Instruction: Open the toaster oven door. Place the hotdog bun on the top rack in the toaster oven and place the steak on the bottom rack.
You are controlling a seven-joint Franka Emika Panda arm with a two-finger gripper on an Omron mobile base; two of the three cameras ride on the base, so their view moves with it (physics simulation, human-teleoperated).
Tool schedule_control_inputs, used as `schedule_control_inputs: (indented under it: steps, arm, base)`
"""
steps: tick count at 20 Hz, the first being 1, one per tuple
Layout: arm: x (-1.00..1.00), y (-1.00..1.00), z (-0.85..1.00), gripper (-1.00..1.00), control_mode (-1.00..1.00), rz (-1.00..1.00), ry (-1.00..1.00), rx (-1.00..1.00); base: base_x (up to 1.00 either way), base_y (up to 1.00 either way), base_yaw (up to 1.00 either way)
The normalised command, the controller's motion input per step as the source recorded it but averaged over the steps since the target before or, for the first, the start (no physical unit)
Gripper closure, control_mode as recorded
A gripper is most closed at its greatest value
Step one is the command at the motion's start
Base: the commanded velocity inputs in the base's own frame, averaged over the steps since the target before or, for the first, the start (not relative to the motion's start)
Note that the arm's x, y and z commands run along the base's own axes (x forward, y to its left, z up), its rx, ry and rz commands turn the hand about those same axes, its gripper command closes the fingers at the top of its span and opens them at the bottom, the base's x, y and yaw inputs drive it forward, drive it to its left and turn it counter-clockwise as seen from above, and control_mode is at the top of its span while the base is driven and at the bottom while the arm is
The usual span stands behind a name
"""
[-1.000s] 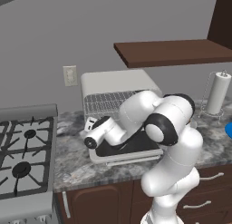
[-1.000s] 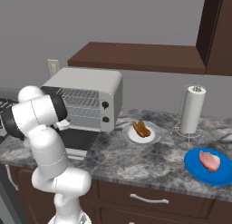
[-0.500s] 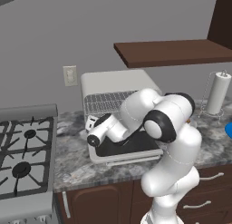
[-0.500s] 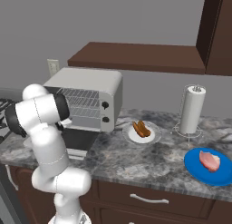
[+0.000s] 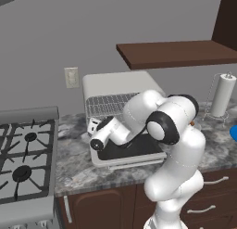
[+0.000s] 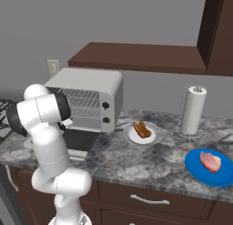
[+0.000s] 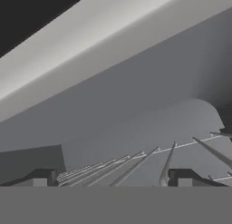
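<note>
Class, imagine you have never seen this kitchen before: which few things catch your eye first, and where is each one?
The big white robot arm bends over the toaster oven door, which lies folded down flat on the counter, with the open gripper at the oven's mouth. Right of the toaster oven, the hotdog bun sits on a white dish. Further right, the steak lies on a bright blue plate.

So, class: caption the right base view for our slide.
Oven door down; bun on dish, steak on blue plate, both waiting.
</note>
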Motion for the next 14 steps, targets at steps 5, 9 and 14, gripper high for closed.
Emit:
schedule_control_inputs:
  steps: [5,9,14]
  arm:
    - [0.14,0.17,0.1,1.0,-1.0,0.0,-0.1,0.0]
    - [0.04,0.16,0.19,1.0,-1.0,0.0,-0.07,0.0]
    - [0.01,0.21,0.26,1.0,-1.0,0.0,-0.08,0.0]
  base:
    - [0.0,0.0,0.0]
    - [0.0,0.0,0.0]
    - [0.0,0.0,0.0]
